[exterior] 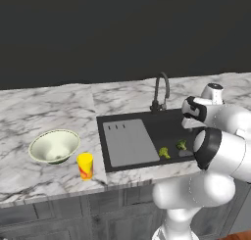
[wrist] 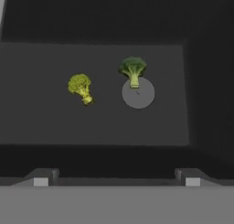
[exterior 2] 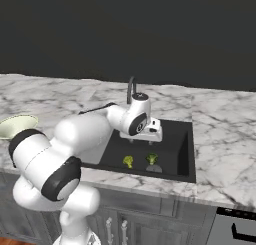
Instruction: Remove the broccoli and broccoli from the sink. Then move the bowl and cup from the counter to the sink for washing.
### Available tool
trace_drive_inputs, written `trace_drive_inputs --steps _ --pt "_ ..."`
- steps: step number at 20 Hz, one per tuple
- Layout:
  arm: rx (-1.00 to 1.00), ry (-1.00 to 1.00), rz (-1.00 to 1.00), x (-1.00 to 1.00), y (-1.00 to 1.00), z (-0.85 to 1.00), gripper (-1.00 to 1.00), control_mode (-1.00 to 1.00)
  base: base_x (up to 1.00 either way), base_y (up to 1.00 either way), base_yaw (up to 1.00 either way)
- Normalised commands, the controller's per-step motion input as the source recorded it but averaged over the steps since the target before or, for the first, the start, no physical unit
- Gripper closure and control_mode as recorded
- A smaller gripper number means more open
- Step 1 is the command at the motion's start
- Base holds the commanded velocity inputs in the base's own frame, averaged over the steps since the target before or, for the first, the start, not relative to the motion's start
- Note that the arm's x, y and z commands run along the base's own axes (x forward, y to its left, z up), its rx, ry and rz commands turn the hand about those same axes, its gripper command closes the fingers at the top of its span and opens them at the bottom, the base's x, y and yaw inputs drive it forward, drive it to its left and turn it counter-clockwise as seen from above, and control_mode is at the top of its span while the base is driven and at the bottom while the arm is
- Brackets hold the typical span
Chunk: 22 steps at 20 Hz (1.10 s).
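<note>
Gripper: my gripper (wrist: 116, 177) hangs above the sink (exterior: 147, 120) with fingers spread as wide as they go, empty and touching nothing; the two light grey tips sit at the lower left and lower right of the hand view.
Broccoli: the yellowish floret (wrist: 81, 87) lies left of centre on the black basin floor; the darker floret (wrist: 133, 70) lies just right of it, its stem over the grey drain disc (wrist: 138, 93).
Tap: the gooseneck tap (exterior: 161, 91) rises behind the basin, centre of the left base view.
Counter: the bowl (exterior: 54, 146) and the cup (exterior: 85, 166) stand close together on the marble counter (exterior: 44, 111), lower left of that view, beside the sink's grey panel (exterior: 128, 142).
</note>
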Motion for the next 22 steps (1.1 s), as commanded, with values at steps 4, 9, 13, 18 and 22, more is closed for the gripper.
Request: trace_drive_inputs --steps 4,9,13,18,22 --pt "0.00 0.00 0.04 0.19 -0.04 -0.11 -1.00 -1.00 0.00 0.00 0.00" --pt "0.00 0.00 0.04 0.18 -0.05 -0.11 -1.00 -1.00 0.00 0.00 0.00" --pt "0.00 0.00 0.03 0.18 -0.04 -0.11 -1.00 -1.00 0.00 0.00 0.00" --pt "0.00 0.00 0.03 0.18 -0.04 -0.11 -1.00 -1.00 0.00 0.00 0.00" --pt "0.00 0.00 0.02 0.18 -0.03 -0.12 -1.00 -1.00 0.00 0.00 0.00"
